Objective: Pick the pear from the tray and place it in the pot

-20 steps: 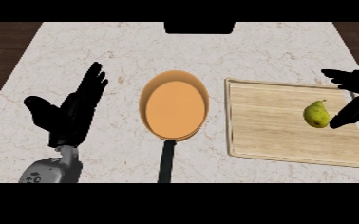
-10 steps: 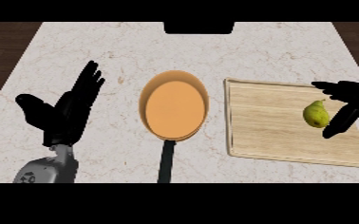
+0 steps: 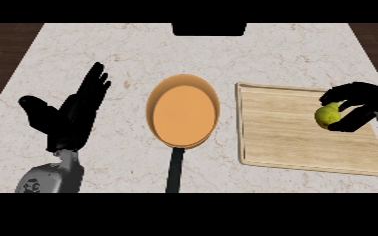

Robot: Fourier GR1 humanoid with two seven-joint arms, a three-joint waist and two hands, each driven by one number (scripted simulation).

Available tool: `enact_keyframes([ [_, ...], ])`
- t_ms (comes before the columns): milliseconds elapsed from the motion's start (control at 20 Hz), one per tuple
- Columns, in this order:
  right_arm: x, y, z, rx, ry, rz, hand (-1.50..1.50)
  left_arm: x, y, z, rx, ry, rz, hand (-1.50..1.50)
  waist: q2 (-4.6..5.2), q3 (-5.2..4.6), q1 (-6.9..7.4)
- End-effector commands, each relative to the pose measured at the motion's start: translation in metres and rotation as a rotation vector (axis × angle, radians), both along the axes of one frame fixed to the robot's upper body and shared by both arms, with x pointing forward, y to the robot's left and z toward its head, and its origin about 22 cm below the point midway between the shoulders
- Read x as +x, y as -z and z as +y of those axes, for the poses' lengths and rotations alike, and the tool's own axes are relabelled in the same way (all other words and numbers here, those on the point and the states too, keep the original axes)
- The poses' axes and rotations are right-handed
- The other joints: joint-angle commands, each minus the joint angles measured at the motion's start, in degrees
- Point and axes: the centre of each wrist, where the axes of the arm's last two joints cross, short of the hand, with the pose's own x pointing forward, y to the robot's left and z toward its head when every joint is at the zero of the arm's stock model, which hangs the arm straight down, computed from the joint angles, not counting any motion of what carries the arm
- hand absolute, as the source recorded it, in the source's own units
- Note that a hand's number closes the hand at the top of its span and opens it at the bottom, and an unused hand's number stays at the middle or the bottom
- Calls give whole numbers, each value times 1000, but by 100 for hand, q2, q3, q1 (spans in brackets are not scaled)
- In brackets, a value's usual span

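A yellow-green pear (image 3: 327, 115) lies near the right edge of the wooden tray (image 3: 288, 135). My right hand (image 3: 357, 105) comes in from the right and curls round the pear, fingers above it and thumb below. The orange pot (image 3: 183, 111), round with a black handle toward me, stands on the counter left of the tray. My left hand (image 3: 70, 115) rests open at the left, fingers up, apart from the pot.
A dark block (image 3: 208, 28) sits at the counter's far edge, behind the pot. The marble counter (image 3: 133, 55) ends at dark wood along its left and right sides.
My right hand has moved in from the pear's right side and closed its fingers and thumb round the pear. The left hand has drifted slightly.
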Motion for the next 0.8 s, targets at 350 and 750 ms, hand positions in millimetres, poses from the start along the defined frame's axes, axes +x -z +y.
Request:
enact_keyframes([
  [350, -4, -2, -11, 13, -4, -104, 150, -7, 11, -4, -2, 1, 3, 0, 6, 20, -8],
  [750, 17, -1, 125, -237, 54, -292, 150, -13, 13, 16, 19, -57, 62, 0, -354, -84, -339],
])
